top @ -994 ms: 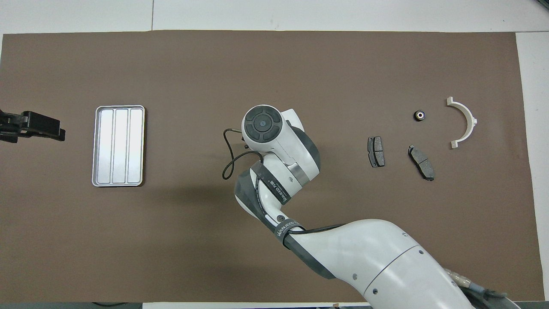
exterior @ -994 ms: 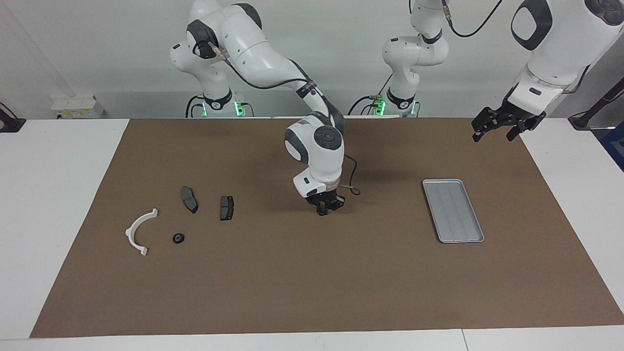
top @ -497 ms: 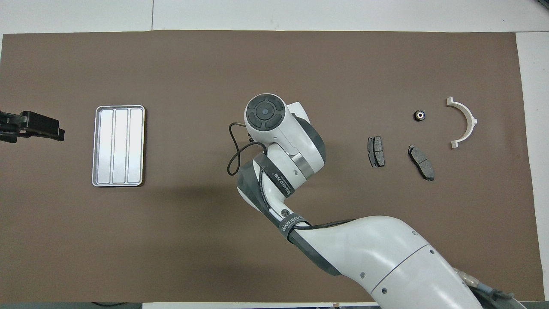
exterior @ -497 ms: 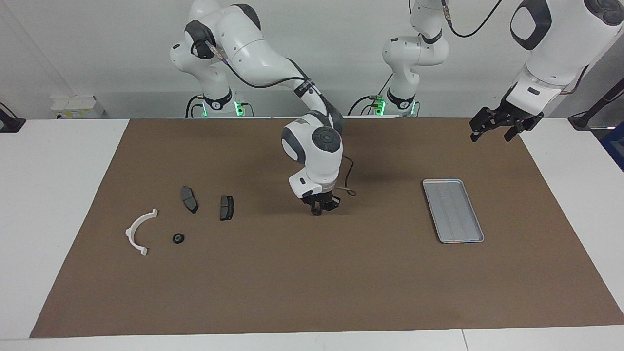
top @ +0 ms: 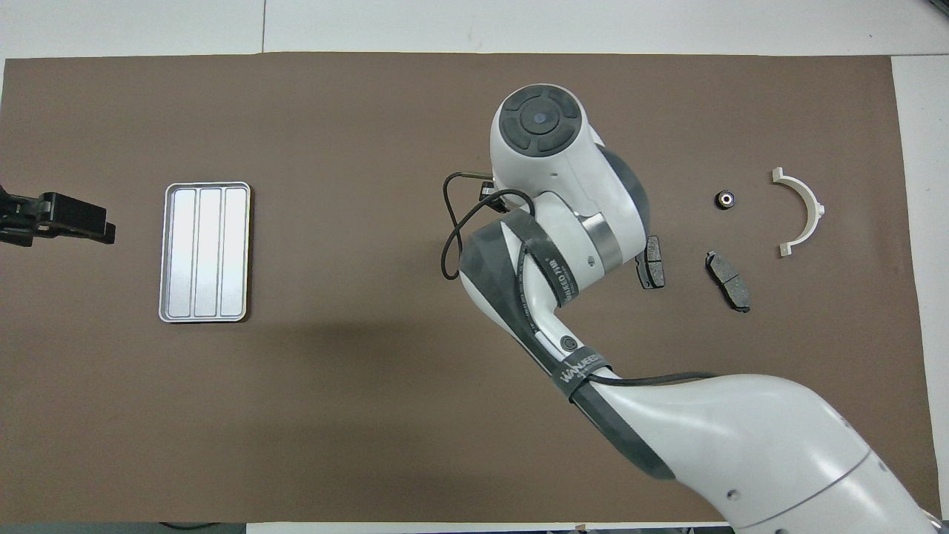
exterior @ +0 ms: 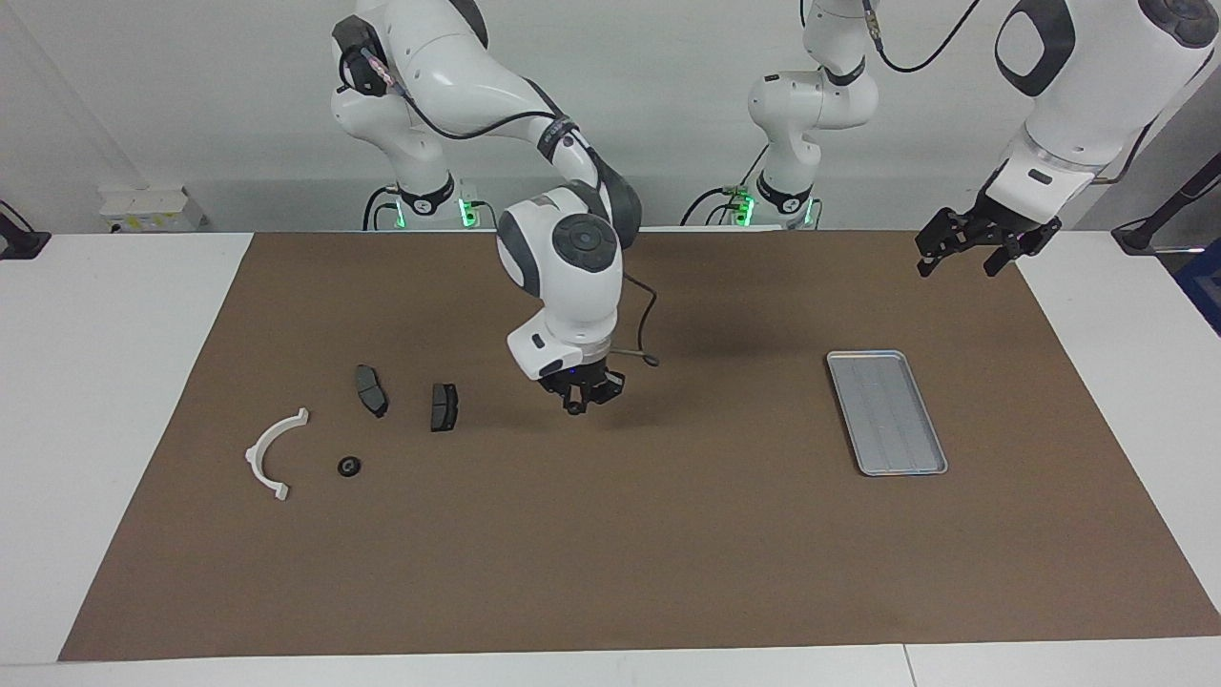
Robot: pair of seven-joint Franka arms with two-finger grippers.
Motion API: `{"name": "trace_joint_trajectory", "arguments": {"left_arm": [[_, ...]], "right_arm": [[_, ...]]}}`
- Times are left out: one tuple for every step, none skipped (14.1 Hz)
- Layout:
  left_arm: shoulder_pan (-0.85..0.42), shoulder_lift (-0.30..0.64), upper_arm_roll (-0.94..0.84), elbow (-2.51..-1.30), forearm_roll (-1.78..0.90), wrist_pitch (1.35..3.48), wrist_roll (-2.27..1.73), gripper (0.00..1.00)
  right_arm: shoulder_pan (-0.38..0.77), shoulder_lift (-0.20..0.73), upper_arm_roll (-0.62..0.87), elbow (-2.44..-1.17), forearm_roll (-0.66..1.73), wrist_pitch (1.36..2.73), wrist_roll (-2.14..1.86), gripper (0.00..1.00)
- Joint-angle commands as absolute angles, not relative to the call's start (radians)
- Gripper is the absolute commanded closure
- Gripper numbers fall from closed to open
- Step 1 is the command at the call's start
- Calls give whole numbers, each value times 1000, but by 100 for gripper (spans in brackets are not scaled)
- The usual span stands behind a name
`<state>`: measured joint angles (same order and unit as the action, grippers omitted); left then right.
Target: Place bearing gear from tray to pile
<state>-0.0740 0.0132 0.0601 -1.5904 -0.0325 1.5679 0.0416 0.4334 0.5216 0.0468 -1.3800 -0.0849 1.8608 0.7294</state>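
Note:
My right gripper (exterior: 577, 401) hangs over the mat's middle, a little toward the tray from the pile. It is shut on a small dark bearing gear that its fingers mostly hide. In the overhead view the wrist covers it. The pile holds a white arc (exterior: 270, 448) (top: 808, 208), two dark brake pads (exterior: 370, 389) (exterior: 443, 406) and a small black ring-shaped gear (exterior: 349, 467) (top: 724, 199). The silver ribbed tray (exterior: 892, 468) (top: 167, 252) holds nothing. My left gripper (exterior: 957, 267) waits open, raised over the mat's end beyond the tray.
A brown mat (exterior: 610, 553) covers most of the white table. The right arm's wrist and forearm (top: 563, 245) overlap one brake pad (top: 652, 268) in the overhead view. A black cable (exterior: 641, 334) loops off the right wrist.
The right arm has swung away from the tray's end toward the pile and risen a little, its gripper still shut. The left arm has barely shifted.

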Motion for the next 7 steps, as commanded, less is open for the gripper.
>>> {"name": "trace_joint_trajectory", "arguments": {"left_arm": [[-81,-2,72,-1592,-40,1549,48,0],[-81,0,72,-1592,-40,1549,48,0],[-81,0,72,-1592,-38,1549,48,0],[-84,0,72,-1592,-38,1549,48,0],[-84,-2,72,-1592,-40,1551,48,0],[-86,0,71,-1592,-40,1549,48,0],[-86,0,71,-1592,-38,1549,48,0]], "right_arm": [[358,463,61,-1391,-86,1801,551,100],[332,454,60,-1391,-86,1787,484,100],[307,450,60,-1391,-89,1783,426,100],[279,443,60,-1394,-90,1782,369,100],[253,443,60,-1394,-91,1782,310,100],[226,443,60,-1402,-91,1793,255,100],[200,443,60,-1411,-89,1804,203,100]]}}
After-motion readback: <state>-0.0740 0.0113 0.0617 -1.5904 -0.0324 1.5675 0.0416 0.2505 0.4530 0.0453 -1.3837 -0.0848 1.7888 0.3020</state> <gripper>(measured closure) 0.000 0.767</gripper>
